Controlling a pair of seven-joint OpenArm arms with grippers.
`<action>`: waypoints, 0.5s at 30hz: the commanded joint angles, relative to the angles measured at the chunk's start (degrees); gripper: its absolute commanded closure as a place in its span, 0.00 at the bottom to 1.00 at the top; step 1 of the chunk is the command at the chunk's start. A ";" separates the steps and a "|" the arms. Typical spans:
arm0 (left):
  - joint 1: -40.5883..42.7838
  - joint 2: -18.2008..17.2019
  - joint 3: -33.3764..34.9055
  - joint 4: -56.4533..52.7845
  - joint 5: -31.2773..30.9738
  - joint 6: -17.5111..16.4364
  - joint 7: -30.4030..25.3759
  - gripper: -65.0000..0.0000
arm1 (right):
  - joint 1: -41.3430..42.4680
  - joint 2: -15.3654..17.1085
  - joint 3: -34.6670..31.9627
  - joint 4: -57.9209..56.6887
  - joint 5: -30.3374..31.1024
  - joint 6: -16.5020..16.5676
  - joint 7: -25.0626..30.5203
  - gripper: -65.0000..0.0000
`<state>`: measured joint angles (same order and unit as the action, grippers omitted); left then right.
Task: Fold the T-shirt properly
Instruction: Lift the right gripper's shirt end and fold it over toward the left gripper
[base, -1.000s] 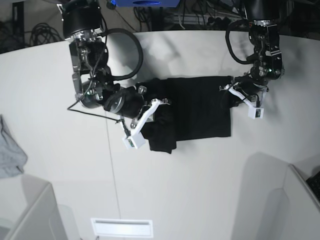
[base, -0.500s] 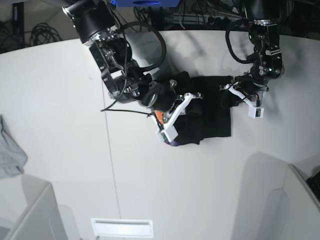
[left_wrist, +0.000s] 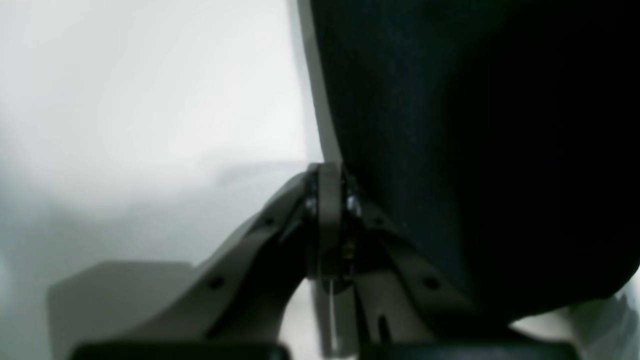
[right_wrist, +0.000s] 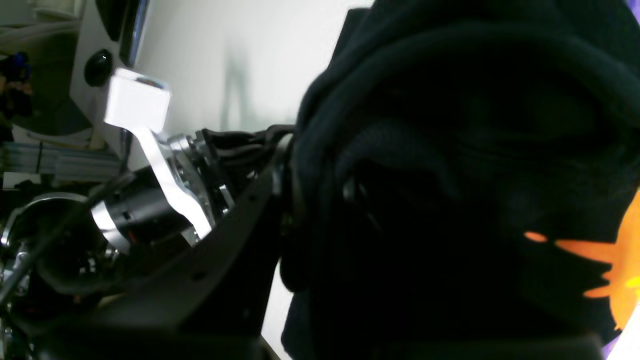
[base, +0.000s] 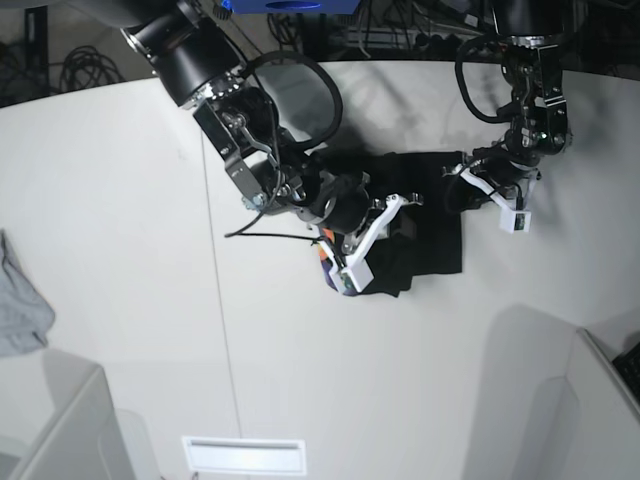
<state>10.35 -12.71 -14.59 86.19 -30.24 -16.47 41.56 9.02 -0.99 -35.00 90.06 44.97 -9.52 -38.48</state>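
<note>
T-shirt (base: 420, 225), a large black cloth garment, lies bunched mid-way on the white tabletop (base: 120, 200) in the base view, a sliver of orange and purple print showing at its left edge. The right gripper (base: 385, 235) lifts that side over; the left gripper (base: 462, 185) sits at the opposite edge.

Left wrist view: the jaws stand fully closed beside the dark cloth (left_wrist: 450, 150); whether they pinch it, I cannot tell.

Right wrist view: black folds (right_wrist: 450, 175) with an orange patch are clamped in nearly closed jaws.
</note>
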 joint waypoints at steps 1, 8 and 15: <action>0.16 -0.43 -0.14 0.27 1.10 0.43 2.00 1.00 | 1.67 -1.42 -0.03 0.44 0.88 0.51 1.16 1.00; 0.33 -0.26 -0.14 2.29 1.01 0.43 2.00 1.00 | 3.60 -2.92 -3.90 -2.98 0.88 0.51 1.34 1.00; 1.04 -0.26 -0.14 3.08 1.01 0.43 2.00 1.00 | 4.74 -3.71 -4.07 -4.48 0.88 0.42 1.34 1.00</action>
<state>11.35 -12.56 -14.57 88.53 -29.78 -16.29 42.96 12.78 -3.99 -39.22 84.84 44.97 -9.67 -37.67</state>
